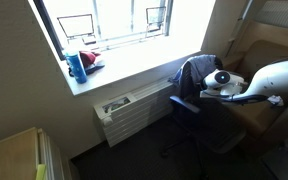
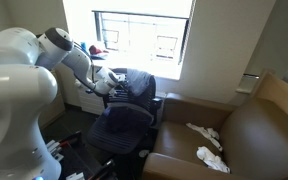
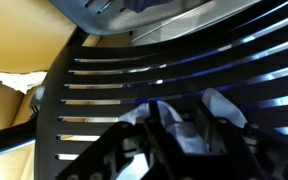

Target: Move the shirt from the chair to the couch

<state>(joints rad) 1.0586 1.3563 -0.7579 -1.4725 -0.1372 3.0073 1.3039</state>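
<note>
one pincer [image 2: 112,84] near shirt [image 2: 137,86]; jaws indistinct

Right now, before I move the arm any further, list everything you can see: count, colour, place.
shirt: one, greyish blue, draped over the chair's backrest
chair: one, black office chair, between radiator and couch
couch: one, brown, beside the chair
white cloths: two, on the couch seat
bottle: one, blue, on the windowsill
red item: one, beside the bottle; too small to identify
radiator: one, white, under the windowsill
robot arm: one, white, reaching to the chair
gripper: one, dark, at the slatted backrest; open or shut cannot be told
</note>
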